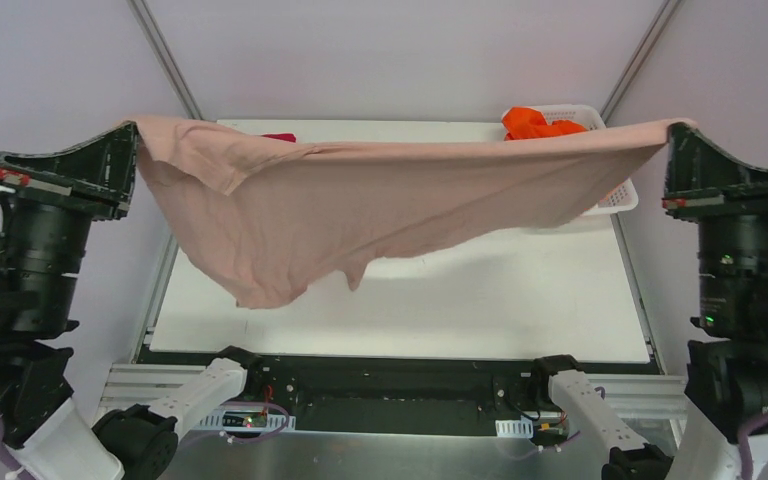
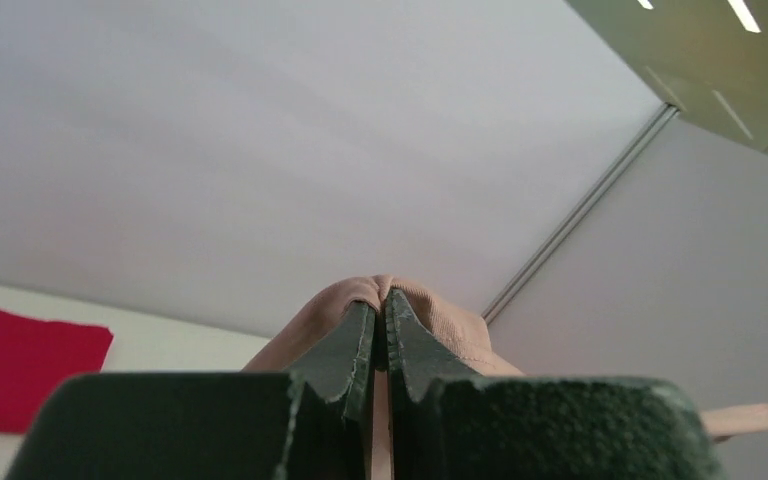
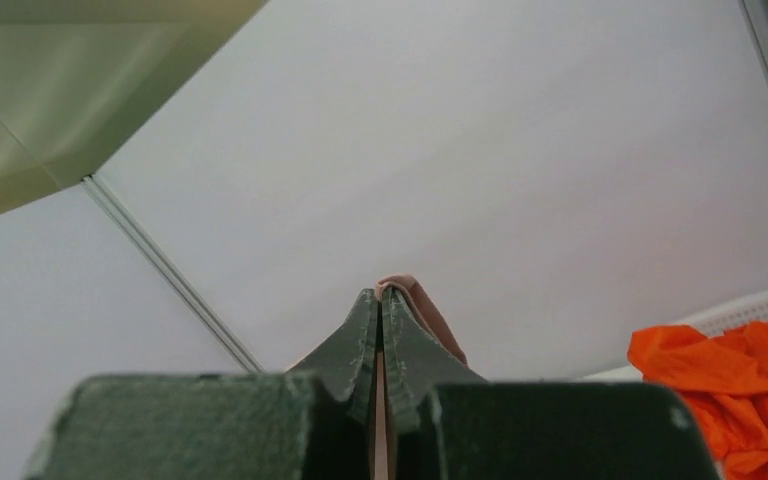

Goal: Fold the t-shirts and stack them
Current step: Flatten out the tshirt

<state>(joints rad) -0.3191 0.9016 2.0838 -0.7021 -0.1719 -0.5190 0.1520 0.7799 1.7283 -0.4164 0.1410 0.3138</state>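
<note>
A dusty-pink t-shirt [image 1: 360, 205] hangs stretched in the air above the table between my two grippers, sagging low toward the left. My left gripper [image 1: 135, 130] is shut on its left corner, with pink cloth [image 2: 440, 320] bunched over the fingertips in the left wrist view. My right gripper [image 1: 672, 130] is shut on the right corner, a fold of pink cloth [image 3: 425, 310] showing past the tips. An orange t-shirt [image 1: 538, 122] lies in the basket; it also shows as an orange heap [image 3: 735, 385] in the right wrist view. A crimson t-shirt [image 2: 25, 365] lies flat on the table at the far left, mostly hidden in the top view [image 1: 280, 137].
A white lattice basket [image 1: 615, 198] stands at the far right of the white table [image 1: 460, 310]. Frame posts run up at the back corners. The arm bases and a metal rail sit along the near edge.
</note>
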